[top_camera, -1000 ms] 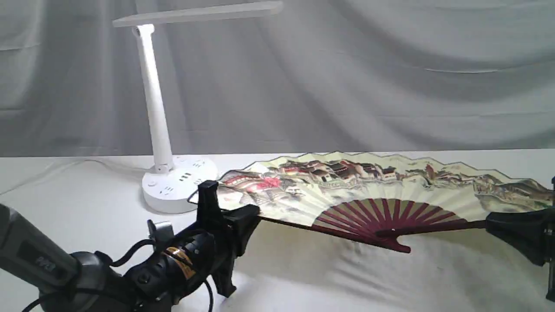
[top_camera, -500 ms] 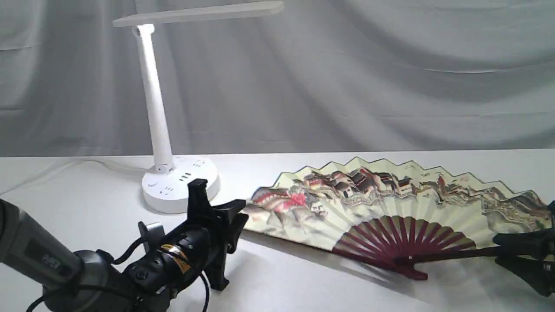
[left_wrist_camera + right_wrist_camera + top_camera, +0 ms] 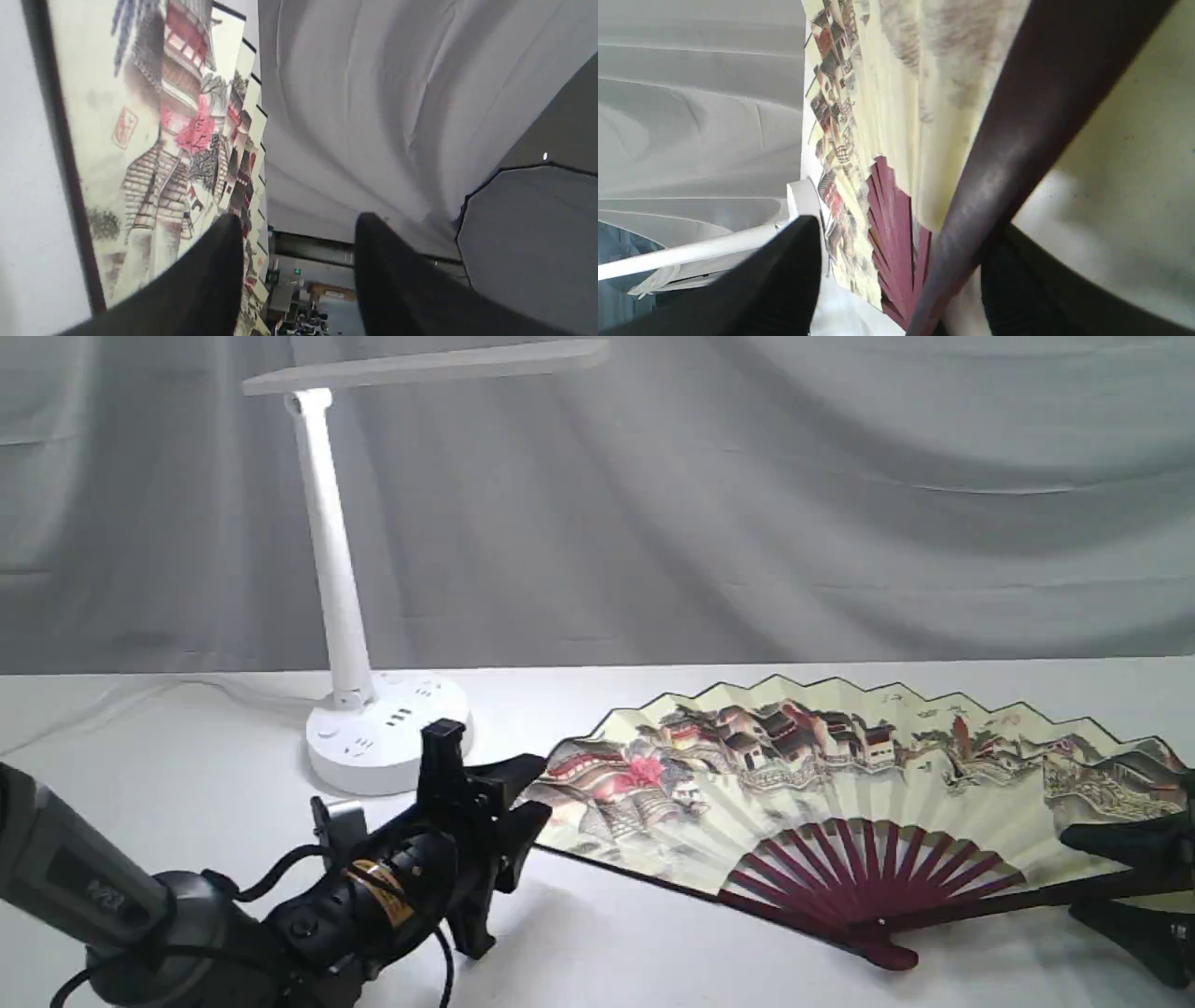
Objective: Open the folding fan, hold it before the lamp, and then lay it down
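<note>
2 releases at once: left gripper (image 3: 527,793) splays clear of the paper, right gripper (image 3: 1120,882) gapes around the guard, maybe brushing it. the folding fan (image 3: 840,775) settles open on the table (image 3: 187,784), right of the lamp (image 3: 336,579). looks laid down.

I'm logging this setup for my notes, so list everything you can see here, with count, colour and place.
pleated cream paper folding fan with maroon wooden ribs: one, cream and maroon, spread open on the tablecloth, right of the lamp
white plastic desk lamp: one, white, rear left
white tablecloth: one, white, under everything
grey draped backdrop: one, grey, behind
left gripper: one, black, open, at the fan's left edge
right gripper: one, black, open, astride the fan's right guard
</note>
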Tool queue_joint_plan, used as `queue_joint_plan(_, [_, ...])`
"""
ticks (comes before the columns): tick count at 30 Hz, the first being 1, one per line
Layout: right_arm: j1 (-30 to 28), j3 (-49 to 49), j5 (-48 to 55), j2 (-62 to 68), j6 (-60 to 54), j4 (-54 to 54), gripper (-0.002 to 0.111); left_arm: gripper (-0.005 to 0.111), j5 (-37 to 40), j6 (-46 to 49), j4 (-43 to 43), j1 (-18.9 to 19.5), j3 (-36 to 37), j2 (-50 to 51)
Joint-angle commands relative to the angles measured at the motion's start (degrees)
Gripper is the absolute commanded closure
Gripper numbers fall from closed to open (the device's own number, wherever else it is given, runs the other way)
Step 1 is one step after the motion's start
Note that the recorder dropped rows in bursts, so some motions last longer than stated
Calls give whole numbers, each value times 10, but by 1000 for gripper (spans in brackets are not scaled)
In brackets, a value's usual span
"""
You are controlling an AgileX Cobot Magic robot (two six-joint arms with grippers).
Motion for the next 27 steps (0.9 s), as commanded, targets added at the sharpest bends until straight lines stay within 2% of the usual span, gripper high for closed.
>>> queue_joint_plan(1, [-2, 0, -20, -1, -1, -17, 56, 68, 2, -17, 43, 12, -2, -3])
queue_joint_plan(7, [-2, 0, -73, -40, 47, -82, 57, 70, 27, -39, 94, 21, -2, -33])
queue_joint_plan(10, [-2, 0, -111, -78, 87, -137, 57, 70, 76, -39, 111, 21, -2, -66])
queue_joint_plan(18, [-1, 0, -186, -183, 186, -271, 57, 70, 291, -35, 229, 24, -2, -148])
queue_joint_plan(24, [30, 0, -176, -252, 287, -405, 63, 70, 459, -45, 377, 26, -2, -205])
queue_joint_plan(27, [51, 0, -176, -286, 318, -450, 65, 70, 500, -110, 470, 26, -2, -233])
